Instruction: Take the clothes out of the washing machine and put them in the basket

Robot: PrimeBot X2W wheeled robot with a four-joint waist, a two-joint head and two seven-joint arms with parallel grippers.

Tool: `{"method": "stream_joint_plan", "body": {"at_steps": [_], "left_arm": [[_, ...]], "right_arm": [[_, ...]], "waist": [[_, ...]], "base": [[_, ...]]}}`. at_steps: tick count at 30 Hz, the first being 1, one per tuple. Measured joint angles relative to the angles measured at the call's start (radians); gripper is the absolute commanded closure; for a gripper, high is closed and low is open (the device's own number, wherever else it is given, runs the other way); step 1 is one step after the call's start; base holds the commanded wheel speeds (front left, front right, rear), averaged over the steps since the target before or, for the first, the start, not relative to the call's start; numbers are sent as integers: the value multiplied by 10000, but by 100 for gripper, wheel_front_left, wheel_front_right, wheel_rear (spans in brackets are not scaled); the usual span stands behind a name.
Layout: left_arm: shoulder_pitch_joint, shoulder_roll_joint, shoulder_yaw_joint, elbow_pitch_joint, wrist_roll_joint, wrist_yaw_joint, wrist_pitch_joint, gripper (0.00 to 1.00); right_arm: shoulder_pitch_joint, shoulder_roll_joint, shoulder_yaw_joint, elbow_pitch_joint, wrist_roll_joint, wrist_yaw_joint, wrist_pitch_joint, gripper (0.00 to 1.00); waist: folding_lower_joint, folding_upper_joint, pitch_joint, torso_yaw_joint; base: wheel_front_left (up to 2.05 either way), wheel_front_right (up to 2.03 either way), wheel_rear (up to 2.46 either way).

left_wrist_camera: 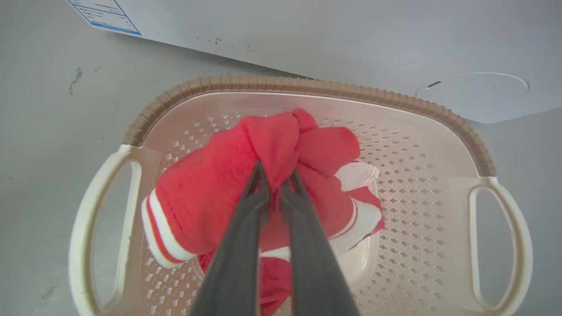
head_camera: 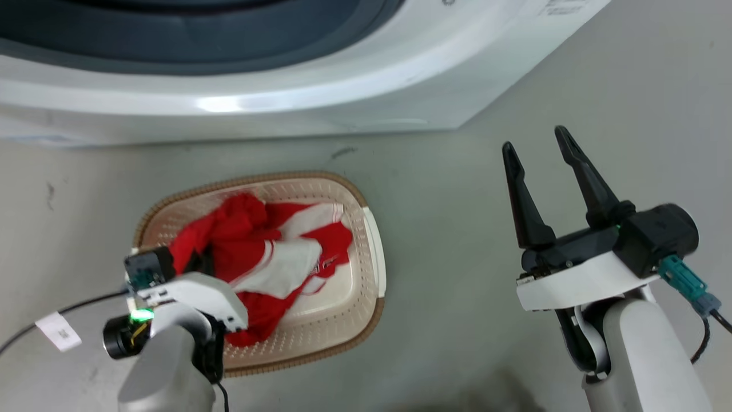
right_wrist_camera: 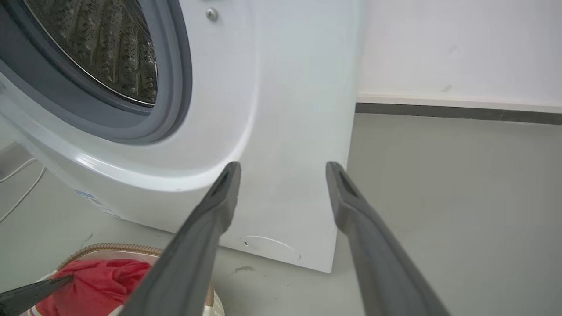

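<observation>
Left wrist view: left pincer [left_wrist_camera: 276, 170] (pointing down) pinches clothes [left_wrist_camera: 206, 193] in basket [left_wrist_camera: 307, 83].

In the left wrist view the fingertips [left_wrist_camera: 258, 181] of the left gripper [left_wrist_camera: 277, 175] sink into a red fold of the clothes [left_wrist_camera: 210, 197], hiding the pinch itself, and the near rim of the basket [left_wrist_camera: 307, 83] is cut off by the bottom edge. In the head view the left arm [head_camera: 200, 297] covers the basket's near-left corner, the washer [head_camera: 286, 97] runs off the top edge, and its label [head_camera: 563, 7] is too small to read. In the right wrist view the drum [right_wrist_camera: 105, 48] is cropped at the top.
</observation>
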State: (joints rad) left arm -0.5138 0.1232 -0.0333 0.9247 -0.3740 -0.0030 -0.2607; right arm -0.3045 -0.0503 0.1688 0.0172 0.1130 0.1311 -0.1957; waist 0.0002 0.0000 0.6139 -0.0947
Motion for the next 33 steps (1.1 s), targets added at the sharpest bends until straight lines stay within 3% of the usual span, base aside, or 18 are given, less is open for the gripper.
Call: {"method": "stream_joint_plan", "body": {"at_steps": [10,12,13,23,33], "left_arm": [[-1149,182,598,1087,123,-146,-23,100],[-1224,165,704,1204,167,-163,-23,49],[-1243,157,765,1277,148,-196,-23,0],[-473,153,1122,1375,370,-512,-23,0],[745,-301,1427,-332,991,-499,-23,0]], "right_arm": [[-554,0,119,-10,-119,0,-144,0],[-600,0,121,40,-119,0,-157,0],[-602,2,109,82,-125,0,-171,0],[-433,4,44,711,-75,0,-458,0],[437,2,-360,972,-247,0,-318,0]], "waist": [[0,0,1484,-261],[0,0,1605,-323],[0,0,1613,-349],[-1,0,385,-392],[-2,0,-1505,-252]], "base": [[0,0,0],[0,0,0],[0,0,0],[0,0,0],[0,0,0]]}}
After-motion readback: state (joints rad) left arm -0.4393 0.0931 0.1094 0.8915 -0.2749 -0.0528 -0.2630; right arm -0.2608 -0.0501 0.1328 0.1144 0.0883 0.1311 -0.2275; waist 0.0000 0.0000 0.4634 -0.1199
